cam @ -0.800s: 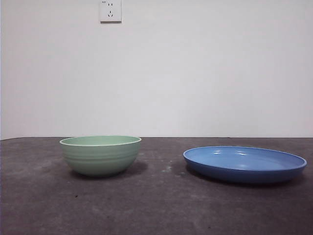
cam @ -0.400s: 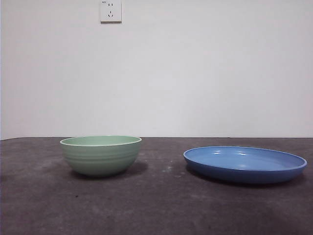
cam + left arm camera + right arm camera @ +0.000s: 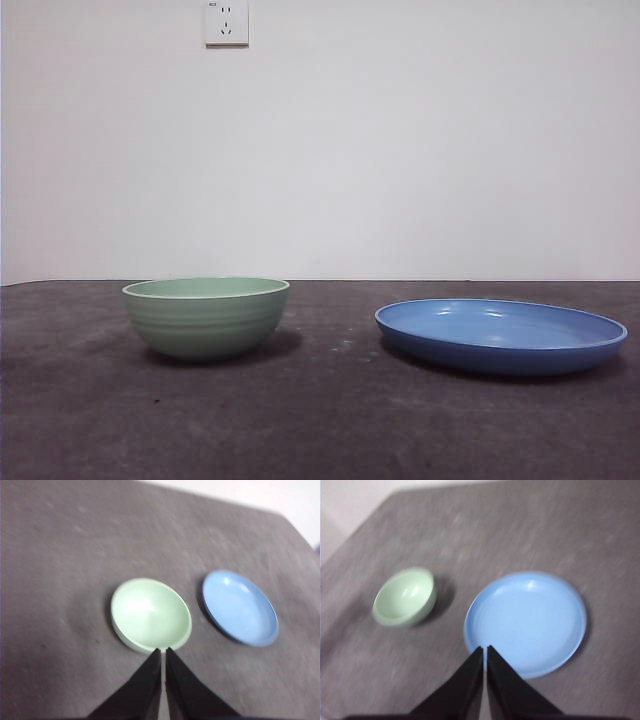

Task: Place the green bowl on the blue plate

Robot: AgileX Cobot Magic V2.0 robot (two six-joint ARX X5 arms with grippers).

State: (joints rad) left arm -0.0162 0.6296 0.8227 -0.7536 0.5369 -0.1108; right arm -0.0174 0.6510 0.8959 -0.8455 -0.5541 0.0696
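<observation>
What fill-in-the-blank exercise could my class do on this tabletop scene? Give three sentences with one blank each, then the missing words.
1. The green bowl stands on the table, apart from the blue ______.
2. The blue plate has ______ resting on it.
3. Both the left gripper and the right gripper have their jaws ______, and neither holds anything.

Missing words: plate; nothing; shut
</observation>
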